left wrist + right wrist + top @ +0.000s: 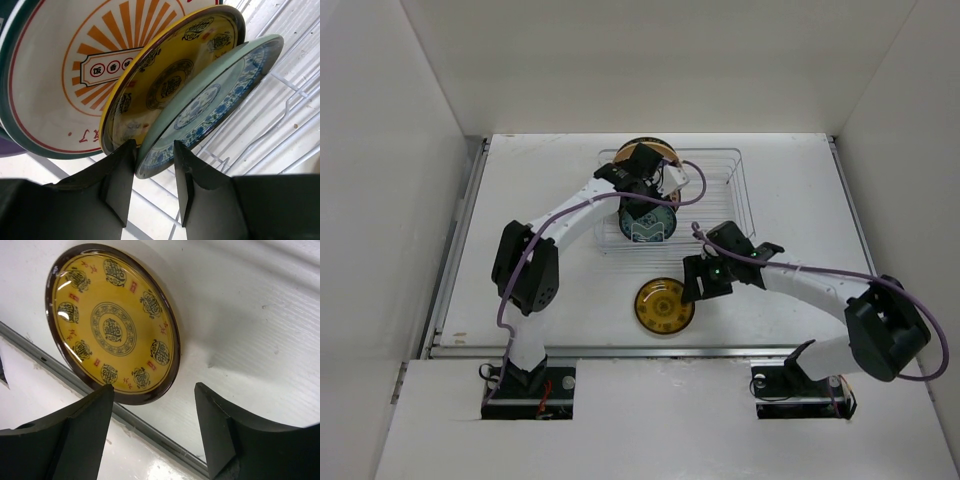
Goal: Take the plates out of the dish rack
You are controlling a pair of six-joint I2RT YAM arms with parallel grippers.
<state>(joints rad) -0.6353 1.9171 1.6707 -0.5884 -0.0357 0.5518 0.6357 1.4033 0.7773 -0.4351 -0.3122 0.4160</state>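
Left tool point(154, 150) astride blue-patterned plate point(210, 100), grip unclear, sunburst plate point(55, 75) behind; right tool point(154, 387) open over table's point(250, 315) yellow plate point(112, 325).

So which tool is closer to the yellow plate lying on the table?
Right. The right tool hangs open just beside the yellow plate. The left tool is away at the dish rack, straddling a blue-patterned plate.

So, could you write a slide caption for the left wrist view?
Left tool straddles the rim of the blue-patterned plate in the dish rack.
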